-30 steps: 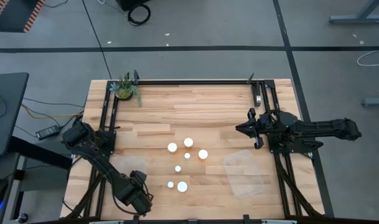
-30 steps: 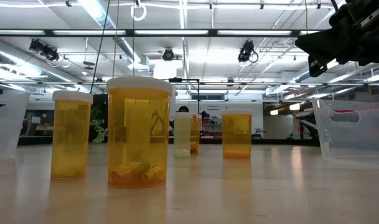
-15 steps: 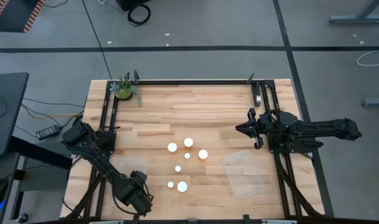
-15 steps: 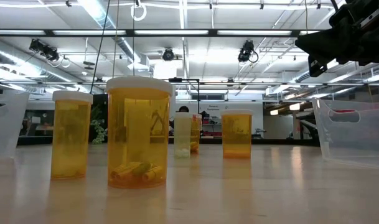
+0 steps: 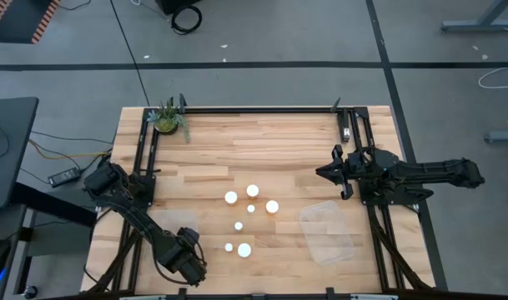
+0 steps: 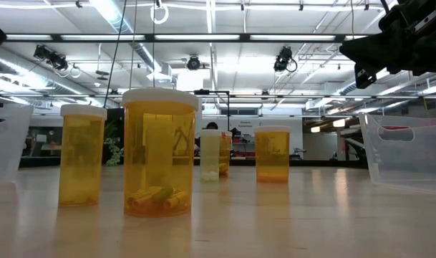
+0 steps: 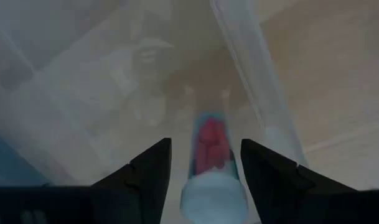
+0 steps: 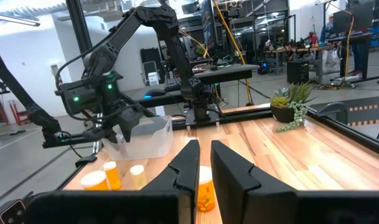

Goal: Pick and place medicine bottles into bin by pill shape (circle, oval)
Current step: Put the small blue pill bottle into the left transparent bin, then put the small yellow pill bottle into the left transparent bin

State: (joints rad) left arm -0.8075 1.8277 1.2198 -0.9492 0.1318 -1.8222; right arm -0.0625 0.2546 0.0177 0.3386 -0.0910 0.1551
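Note:
Several medicine bottles with white caps (image 5: 252,192) stand in a loose group at the table's middle; in the low view they show orange bodies (image 6: 160,154). My left gripper (image 5: 187,243) is open over the clear left bin (image 5: 168,218). In the left wrist view (image 7: 206,155) a bottle with a white cap and red pills (image 7: 209,146) lies in the bin, showing between the fingers. My right gripper (image 5: 320,173) is shut and empty, raised above the table to the right of the group; it also shows in the low view (image 6: 361,61).
A second clear bin (image 5: 329,232) lies at the near right, below my right gripper. A green potted plant (image 5: 168,119) stands at the far left corner. Black frame rails (image 5: 145,167) run along the table's left, far and right sides.
My left gripper has shifted slightly over the left bin, and a dark part of its arm has come into the low view's upper left corner. My right arm and the standing bottles have kept still.

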